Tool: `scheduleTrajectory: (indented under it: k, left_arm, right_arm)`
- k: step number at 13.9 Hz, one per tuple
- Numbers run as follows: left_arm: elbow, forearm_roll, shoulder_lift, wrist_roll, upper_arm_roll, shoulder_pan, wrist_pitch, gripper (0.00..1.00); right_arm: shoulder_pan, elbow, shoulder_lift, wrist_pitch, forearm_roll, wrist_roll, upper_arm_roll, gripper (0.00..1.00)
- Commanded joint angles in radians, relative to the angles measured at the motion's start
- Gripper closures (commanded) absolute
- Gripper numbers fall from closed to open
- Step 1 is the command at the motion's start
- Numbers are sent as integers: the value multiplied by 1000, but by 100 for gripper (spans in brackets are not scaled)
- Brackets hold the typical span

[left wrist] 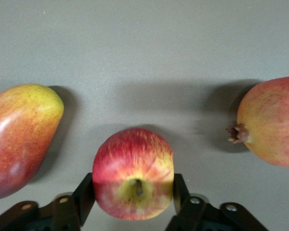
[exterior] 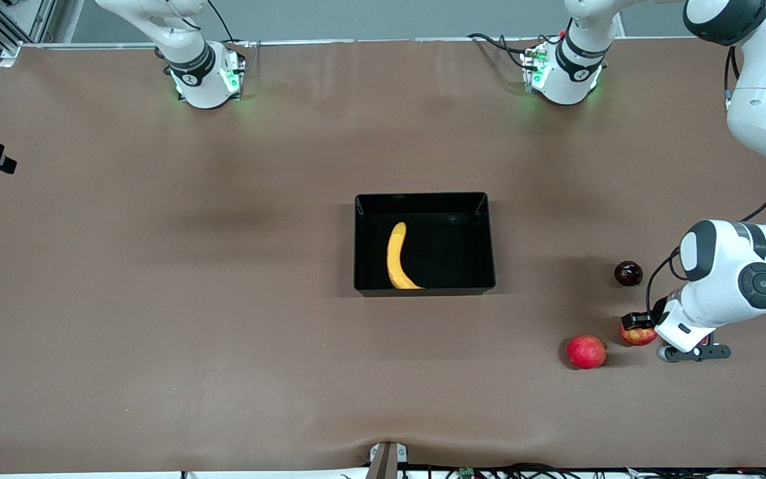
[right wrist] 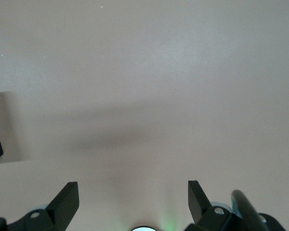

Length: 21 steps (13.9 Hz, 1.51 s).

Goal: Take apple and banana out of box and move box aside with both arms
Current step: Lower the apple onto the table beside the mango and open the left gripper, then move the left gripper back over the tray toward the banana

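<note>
The black box [exterior: 423, 197] stands mid-table with the yellow banana [exterior: 396, 256] lying in it. A small red apple with yellow patches [exterior: 640, 336] [left wrist: 133, 163] rests on the table toward the left arm's end, nearer the front camera than the box. My left gripper [exterior: 637, 330] [left wrist: 133, 192] is low at the apple, and its fingers [left wrist: 85, 197] press against both of the apple's sides. My right gripper [right wrist: 133, 202] is open over bare table with nothing between its fingers. It shows in the front view only as a dark shape at the far left edge.
A round red pomegranate [exterior: 586, 351] [left wrist: 272, 122] lies beside the apple, toward the box's side. A dark red, round plum [exterior: 628, 273] [left wrist: 19, 137] lies farther from the front camera than the apple. The brown table runs bare around the box.
</note>
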<state>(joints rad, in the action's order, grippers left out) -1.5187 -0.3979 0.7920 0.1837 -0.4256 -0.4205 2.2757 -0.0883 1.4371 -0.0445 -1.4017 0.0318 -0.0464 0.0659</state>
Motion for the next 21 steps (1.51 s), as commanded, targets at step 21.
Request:
scheduleTrajectory:
  k: [21]
  left_arm:
    - [-144,77,-225,646,-349,290,-127,0]
  right_arm:
    - [-5,-6,3,10,16,0,-5,0]
